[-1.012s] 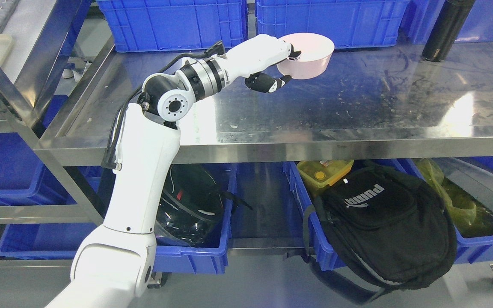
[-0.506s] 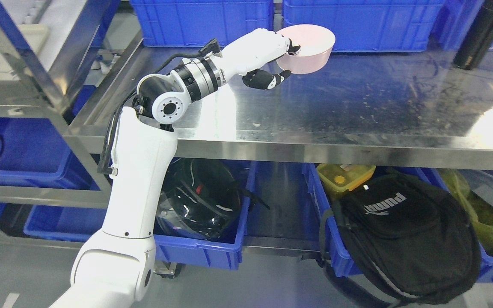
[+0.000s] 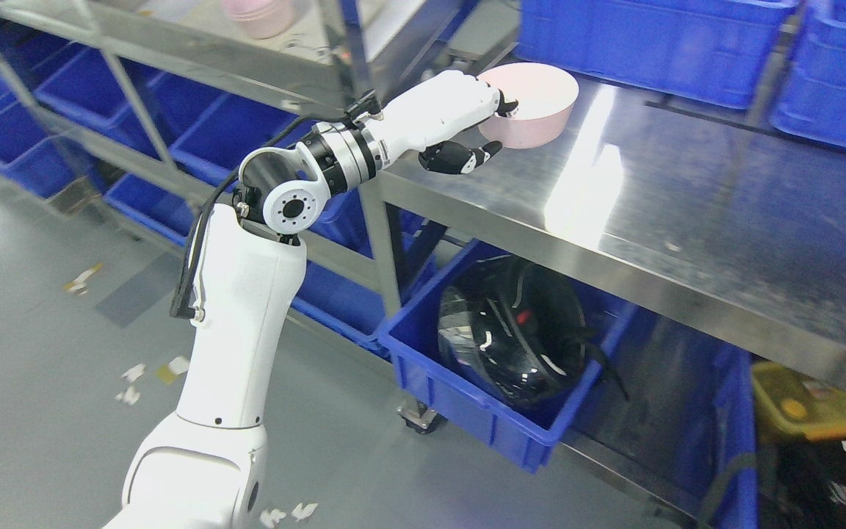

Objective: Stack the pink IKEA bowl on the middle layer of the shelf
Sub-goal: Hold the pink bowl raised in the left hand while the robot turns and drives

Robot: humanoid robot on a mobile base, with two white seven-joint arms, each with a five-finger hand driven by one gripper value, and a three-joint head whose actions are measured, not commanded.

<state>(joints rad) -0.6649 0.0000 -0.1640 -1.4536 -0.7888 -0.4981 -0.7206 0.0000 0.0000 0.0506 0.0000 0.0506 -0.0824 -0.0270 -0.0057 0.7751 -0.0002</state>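
Above the steel desk (image 3: 687, 220), near its left corner, the left hand (image 3: 460, 117) is holding the pink bowl (image 3: 529, 103) by its near rim, the fingers (image 3: 500, 103) clasping the rim from above while the dark thumb is reaching out beneath it. The bowl is sitting upright in the grip, and its inside is hidden from this angle; whether its base is touching the steel cannot be told. Below the desk, a blue bin (image 3: 467, 397) is standing on the lower level with a black helmet (image 3: 515, 342) lying inside it. Further right, at the picture's edge, a yellow lidded box (image 3: 812, 400) is resting in another blue crate. Along the back of the desk, large blue crates (image 3: 643, 37) are standing in a row, their contents out of sight. On the shelf unit (image 3: 173, 44) to the left, a stack of pink bowls (image 3: 261, 15) is resting at the top edge of the view, well apart from the held bowl, while more blue crates are filling the levels underneath.
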